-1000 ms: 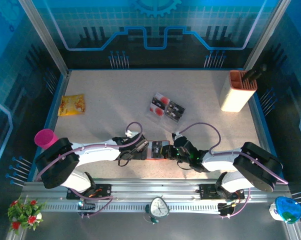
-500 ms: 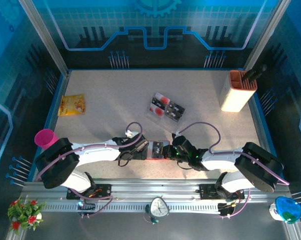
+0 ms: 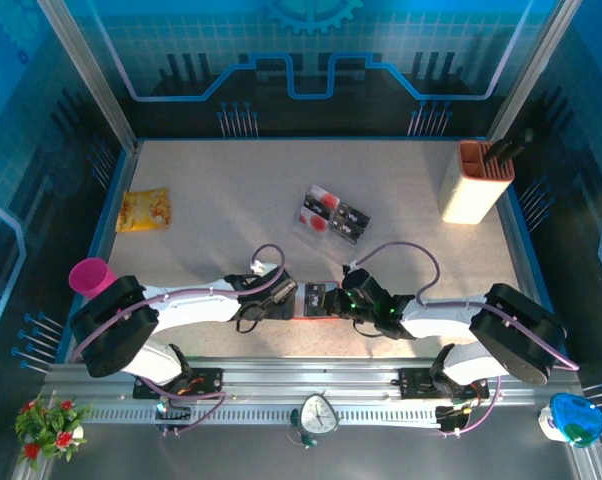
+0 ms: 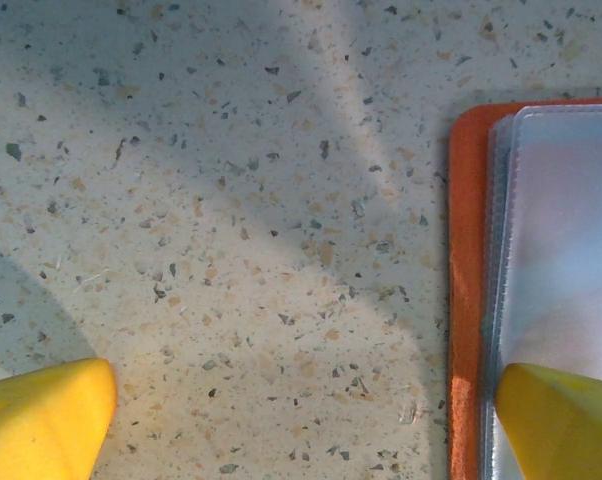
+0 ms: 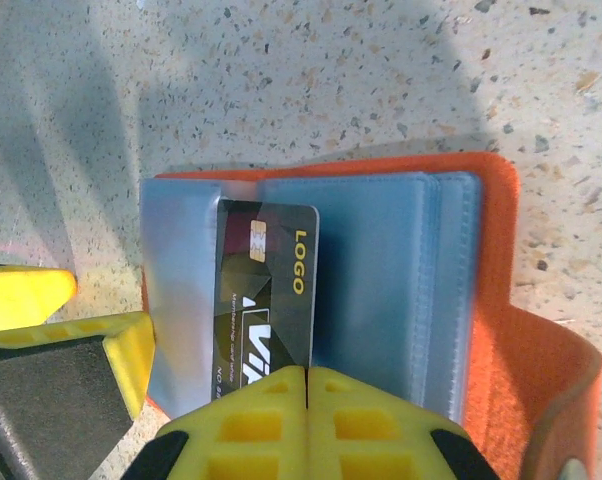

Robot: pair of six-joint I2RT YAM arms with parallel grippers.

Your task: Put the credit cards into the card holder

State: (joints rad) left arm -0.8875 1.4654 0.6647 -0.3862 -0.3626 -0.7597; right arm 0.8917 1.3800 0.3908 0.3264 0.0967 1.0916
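Right wrist view: right gripper point(image 5: 306, 375) is pinched on the near end of a black card point(image 5: 266, 290). The card's long axis runs straight out from the fingers, over the open orange card holder point(image 5: 491, 300) flat on the table. The push should follow that axis. Left gripper point(image 4: 301, 415) is spread wide, one fingertip on the holder's clear sleeves.

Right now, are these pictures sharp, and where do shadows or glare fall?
Left wrist view: broad soft shadows cross the speckled table, and the clear pockets of the card holder carry a pale sheen. Right wrist view: sharp, LOGO on the credit card reads clearly. Top view: blue-tinted surroundings.
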